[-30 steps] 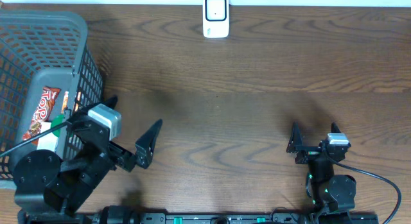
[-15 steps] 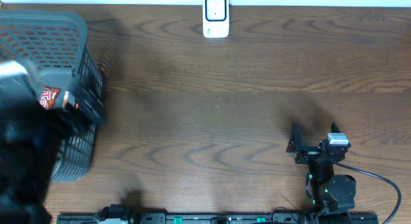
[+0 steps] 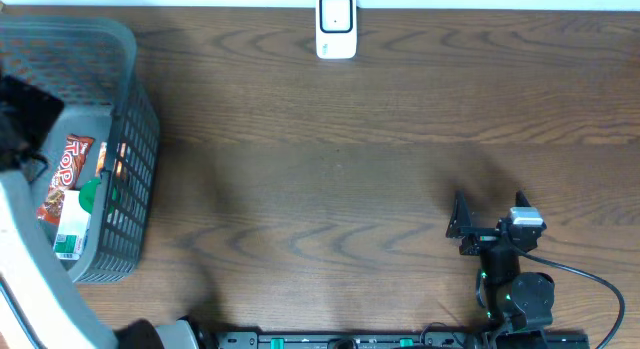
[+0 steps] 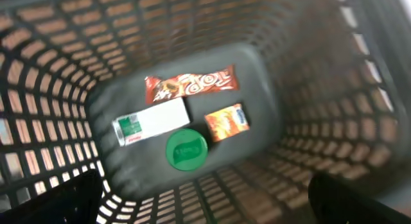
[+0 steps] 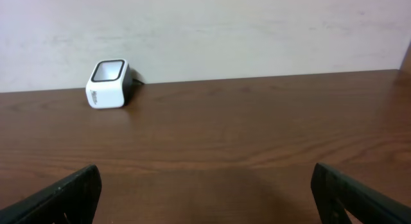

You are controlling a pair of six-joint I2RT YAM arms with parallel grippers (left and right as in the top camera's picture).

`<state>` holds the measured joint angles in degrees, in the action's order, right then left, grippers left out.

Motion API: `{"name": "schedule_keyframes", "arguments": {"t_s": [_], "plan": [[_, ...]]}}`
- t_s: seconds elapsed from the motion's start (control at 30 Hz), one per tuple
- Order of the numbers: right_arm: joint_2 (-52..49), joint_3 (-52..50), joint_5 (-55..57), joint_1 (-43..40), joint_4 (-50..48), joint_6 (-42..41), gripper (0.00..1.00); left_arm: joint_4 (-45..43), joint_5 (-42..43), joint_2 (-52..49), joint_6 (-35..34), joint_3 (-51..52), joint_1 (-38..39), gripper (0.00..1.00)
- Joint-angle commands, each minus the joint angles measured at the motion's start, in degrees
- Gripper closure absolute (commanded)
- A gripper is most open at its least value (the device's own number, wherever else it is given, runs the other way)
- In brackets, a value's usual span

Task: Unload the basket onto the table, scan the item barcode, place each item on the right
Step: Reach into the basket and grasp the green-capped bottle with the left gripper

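Both left jaws and right jaws gape wide, empty, the left above a basket [image 3: 125, 109] at the surface's [image 3: 330, 169] left edge. At the far edge sits a scanner [image 3: 336, 26]; the candy bar [image 4: 191, 85] inside the basket lies flat, long axis far-to-near.

Basket [image 3: 138, 139]: mesh walls close all four sides; the top stands open. On its floor, chocolate bar [image 4: 190, 85], white carton [image 4: 151, 120], green cap [image 4: 186, 149] and orange packet [image 4: 227, 121] lie close together. Tabletop [image 3: 350, 189] runs open to the barcode scanner [image 3: 336, 27] at the far edge.
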<state>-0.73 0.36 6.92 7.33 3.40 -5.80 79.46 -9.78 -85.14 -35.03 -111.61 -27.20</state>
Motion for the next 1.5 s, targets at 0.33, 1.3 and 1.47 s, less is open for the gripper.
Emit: {"name": "schedule_keyframes", "arguments": {"t_s": [0.33, 1.3, 1.47], "plan": [[0.20, -0.04, 0.09, 0.48, 0.22, 0.31, 0.01, 4.48, 7.21, -14.12, -1.27, 3.19, -2.47, 0.00], [0.20, -0.04, 0.09, 0.48, 0.22, 0.31, 0.01, -20.15, 1.62, -14.05, -1.31, 34.99, -2.69, 0.00], [0.20, -0.04, 0.09, 0.48, 0.22, 0.31, 0.01, -23.80, 1.64, -14.05, -1.73, 38.18, -2.69, 0.00]]}}
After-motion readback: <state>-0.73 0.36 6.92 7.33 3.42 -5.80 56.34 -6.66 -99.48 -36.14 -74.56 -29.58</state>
